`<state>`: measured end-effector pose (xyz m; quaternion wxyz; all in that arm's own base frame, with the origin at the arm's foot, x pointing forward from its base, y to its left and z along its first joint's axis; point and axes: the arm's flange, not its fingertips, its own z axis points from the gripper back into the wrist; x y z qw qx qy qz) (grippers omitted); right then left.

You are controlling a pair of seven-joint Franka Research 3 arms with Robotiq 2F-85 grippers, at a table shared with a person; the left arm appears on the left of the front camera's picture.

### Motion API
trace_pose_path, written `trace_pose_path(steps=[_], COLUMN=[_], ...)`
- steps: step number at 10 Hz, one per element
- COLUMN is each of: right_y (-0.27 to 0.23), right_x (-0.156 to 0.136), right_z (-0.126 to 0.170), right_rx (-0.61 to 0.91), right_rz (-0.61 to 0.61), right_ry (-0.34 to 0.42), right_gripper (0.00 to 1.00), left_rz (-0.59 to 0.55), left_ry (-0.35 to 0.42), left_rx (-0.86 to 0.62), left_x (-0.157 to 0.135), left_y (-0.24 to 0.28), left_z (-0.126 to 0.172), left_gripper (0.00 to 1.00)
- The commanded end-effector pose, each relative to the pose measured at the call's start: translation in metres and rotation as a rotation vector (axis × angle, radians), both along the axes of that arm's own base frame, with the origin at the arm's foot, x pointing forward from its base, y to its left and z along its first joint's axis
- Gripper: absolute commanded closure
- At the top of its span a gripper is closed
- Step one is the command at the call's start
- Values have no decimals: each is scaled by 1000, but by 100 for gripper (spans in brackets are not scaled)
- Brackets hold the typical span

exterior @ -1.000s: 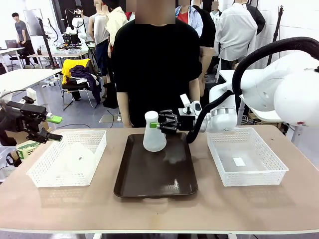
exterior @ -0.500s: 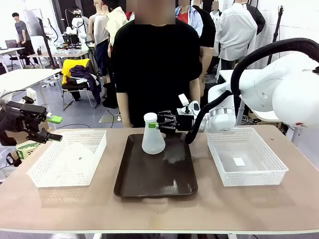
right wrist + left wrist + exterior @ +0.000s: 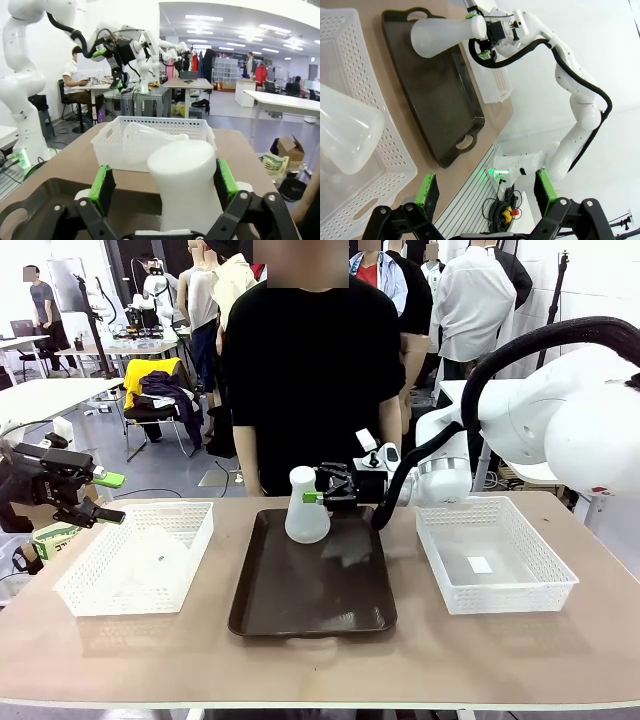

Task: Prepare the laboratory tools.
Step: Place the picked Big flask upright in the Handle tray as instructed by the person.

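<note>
- While the right hand brackets the neck of one flask, its green pads stand spread. The wrist view shows a gap beside the neck, so I judge it is gripping nothing.
- That flask stands upright at the far end of the dark tray, mid-desk.
- A second flask appears to lie on its side in the white basket on the robot's left.
- Off that basket's outer side hovers the left hand, wide open and empty.
- Both flasks look like frosted plastic, so probably light, stiff and rather smooth.
- I would take hold at the narrow neck, pinched from the side. The sloping cone below would likely squirt out of flat pads.
- Upright, the wide base should keep a flask steady; the lying one may roll when nudged.
</note>
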<state>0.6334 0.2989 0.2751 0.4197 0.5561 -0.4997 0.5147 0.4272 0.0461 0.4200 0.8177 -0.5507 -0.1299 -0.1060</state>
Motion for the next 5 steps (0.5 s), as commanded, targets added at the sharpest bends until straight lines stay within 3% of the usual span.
trace_pose_path(steps=[1,5], right_y=[-1,-14], right_x=[1,-7], right_z=[10,20], right_rx=[-54,-78], right_rz=[-29,-79], right_ry=[3,2], right_gripper=[0,0], left_rz=[3,3], left_ry=[-6,-6], left_rx=[-7,-7], left_x=[0,0], left_y=[1,1], left_z=[2,2], left_gripper=[0,0])
